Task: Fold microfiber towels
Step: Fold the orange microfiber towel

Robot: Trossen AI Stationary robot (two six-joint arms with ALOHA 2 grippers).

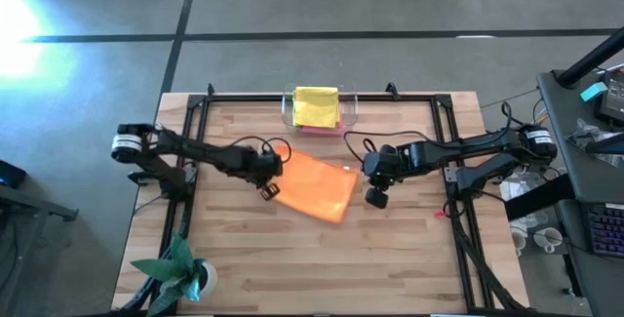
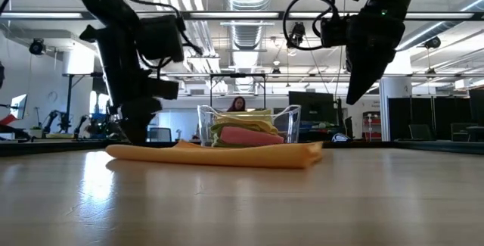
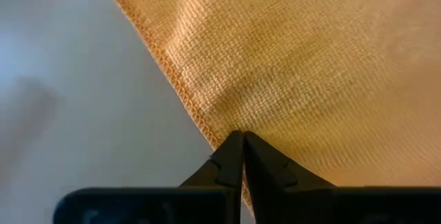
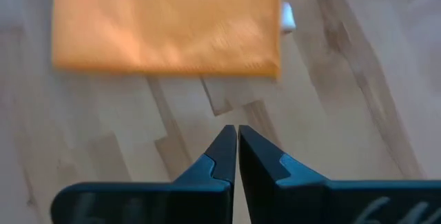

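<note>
An orange microfiber towel (image 1: 317,188) lies folded flat on the wooden table's middle (image 2: 219,154). My left gripper (image 1: 273,188) comes down on its left edge, shut on the hem (image 3: 238,136). My right gripper (image 1: 369,176) hangs shut above the table, just right of the towel. It holds nothing, and its tips (image 4: 236,131) stand over bare wood short of the towel (image 4: 165,24). At the far edge a clear tray (image 1: 349,112) holds folded towels, a yellow one (image 1: 316,105) on top and a pink one (image 2: 246,135) lower in the stack. My left gripper pinches the orange towel's stitched hem (image 3: 207,117) on its left edge between its two fingertips. The fingers slant steeply down from the table's left. The cloth puckers slightly at the tips, and the towel stays flat on the table. One layer or several, I cannot tell.
A small green plant (image 1: 180,276) stands at the near left corner. Black frame rails (image 1: 195,151) run along the table's left, right and far sides. Bare wood (image 1: 322,268) lies between the towel and the near edge.
</note>
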